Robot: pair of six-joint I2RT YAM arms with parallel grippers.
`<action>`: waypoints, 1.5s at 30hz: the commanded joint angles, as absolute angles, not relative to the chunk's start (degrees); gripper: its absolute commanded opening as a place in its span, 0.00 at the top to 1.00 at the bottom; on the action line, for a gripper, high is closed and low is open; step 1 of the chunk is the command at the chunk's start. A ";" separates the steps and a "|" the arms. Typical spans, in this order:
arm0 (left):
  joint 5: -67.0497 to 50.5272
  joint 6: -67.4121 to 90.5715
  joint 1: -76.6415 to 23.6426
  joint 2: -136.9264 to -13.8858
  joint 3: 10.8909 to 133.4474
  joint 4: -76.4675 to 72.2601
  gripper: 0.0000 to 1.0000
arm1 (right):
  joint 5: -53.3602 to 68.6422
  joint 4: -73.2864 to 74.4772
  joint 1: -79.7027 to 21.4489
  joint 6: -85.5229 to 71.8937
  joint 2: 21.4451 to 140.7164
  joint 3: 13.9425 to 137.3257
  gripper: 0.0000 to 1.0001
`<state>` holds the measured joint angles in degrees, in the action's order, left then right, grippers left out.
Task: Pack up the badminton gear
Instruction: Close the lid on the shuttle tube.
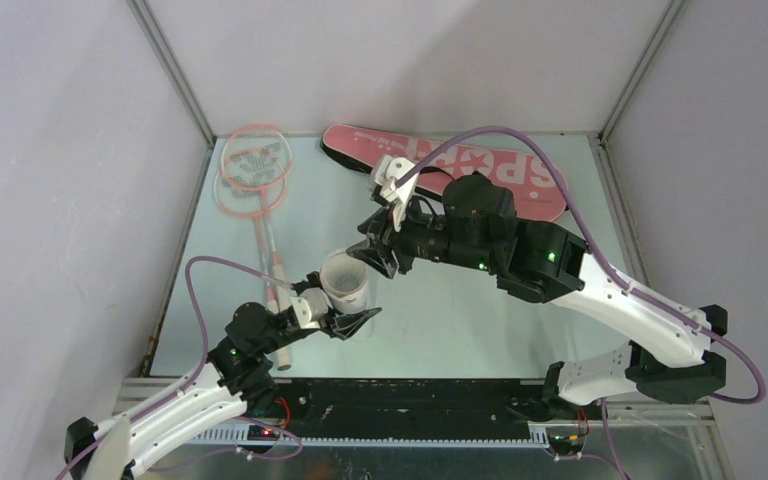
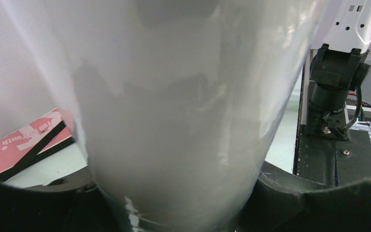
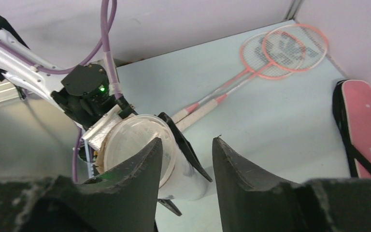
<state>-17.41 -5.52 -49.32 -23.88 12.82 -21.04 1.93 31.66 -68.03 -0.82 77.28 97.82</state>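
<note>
The jaws of the left gripper were clamped on the lower part of the long white plastic tube, which filled the middle of the left wrist view. The tube stood nearly on end above the pale grey table, leaning a little, with its round top end turned up toward the overhead camera. Whether that end was capped could not be told, and no shuttlecocks showed anywhere.

The jaws of the right gripper stood apart with nothing between them. In the right wrist view, the tube's side, a left finger and a little table showed through the gap. Seen from above, the tube's top end lay just beside these jaws at about 8 o'clock, near but apparently not touching. Any approach to that rim would likely run down along the tube's long axis, while the left arm, the nearer one, steadied it.

The two pink-framed rackets with white handles lay overlapped at 11 o'clock from the tube. The pink black-edged "SPORT" racket bag lay flat at 2 o'clock.
</note>
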 commanded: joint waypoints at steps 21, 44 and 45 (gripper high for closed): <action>-15.57 -5.56 -49.37 -27.17 13.40 -20.89 0.37 | 0.58 31.99 -69.44 -1.20 79.04 99.20 0.72; -14.85 -5.11 -49.38 -27.81 14.13 -20.26 0.38 | -11.88 34.62 -75.57 4.97 80.99 100.47 0.56; -14.85 -5.11 -49.33 -27.84 14.10 -20.23 0.38 | -12.40 34.71 -75.71 5.48 81.16 100.51 0.53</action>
